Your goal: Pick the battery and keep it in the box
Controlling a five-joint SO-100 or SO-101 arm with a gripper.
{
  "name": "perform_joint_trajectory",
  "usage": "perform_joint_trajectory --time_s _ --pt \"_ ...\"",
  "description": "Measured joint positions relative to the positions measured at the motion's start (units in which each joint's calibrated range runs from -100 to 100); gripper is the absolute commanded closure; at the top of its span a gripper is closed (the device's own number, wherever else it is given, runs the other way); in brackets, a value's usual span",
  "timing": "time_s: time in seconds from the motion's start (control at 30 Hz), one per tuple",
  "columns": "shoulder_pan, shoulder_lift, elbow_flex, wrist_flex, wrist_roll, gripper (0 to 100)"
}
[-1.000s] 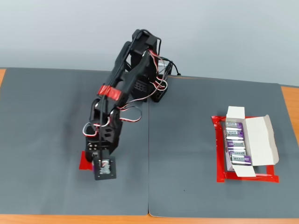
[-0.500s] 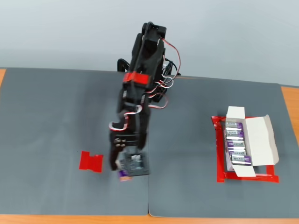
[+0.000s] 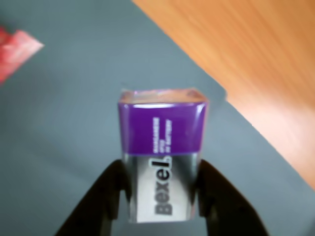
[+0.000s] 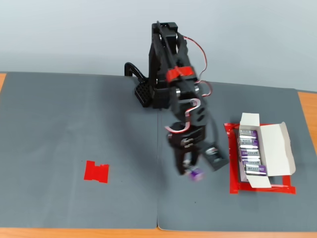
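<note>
Your gripper [image 4: 192,171] is holding the battery [image 4: 195,173] in the air, left of the box [image 4: 277,148].

In the wrist view you can see the two black fingers [image 3: 106,196] squeezing the silver end of the battery [image 3: 162,167], one on each side, and the purple end sticks out past them. You can read "Bexel" on the silver part. Under it is the gray mat [image 3: 59,123], with the wooden table [image 3: 256,64] past the mat's edge and a bit of red tape [image 3: 15,51] at the far left. In the fixed view your arm leans toward the right side of the mat [image 4: 74,129]. The white box lies open on a red tape frame [image 4: 233,173] at the right, with a row of purple batteries [image 4: 250,151] inside it. A red tape patch [image 4: 96,171] sits alone on the left, well apart from the gripper.
</note>
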Motion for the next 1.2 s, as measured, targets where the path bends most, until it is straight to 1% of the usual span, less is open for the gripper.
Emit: perform_joint_trajectory --time_s 0.43,0.57,0.8,1.2 --pt "-17.39 -0.17 -1.71 0.0 0.0 95" --pt "-21.15 3.23 -4.4 0.17 0.0 95" --pt "-26.31 9.94 -10.51 0.17 0.0 95" --pt "-31.39 17.76 -10.6 0.17 0.0 95"
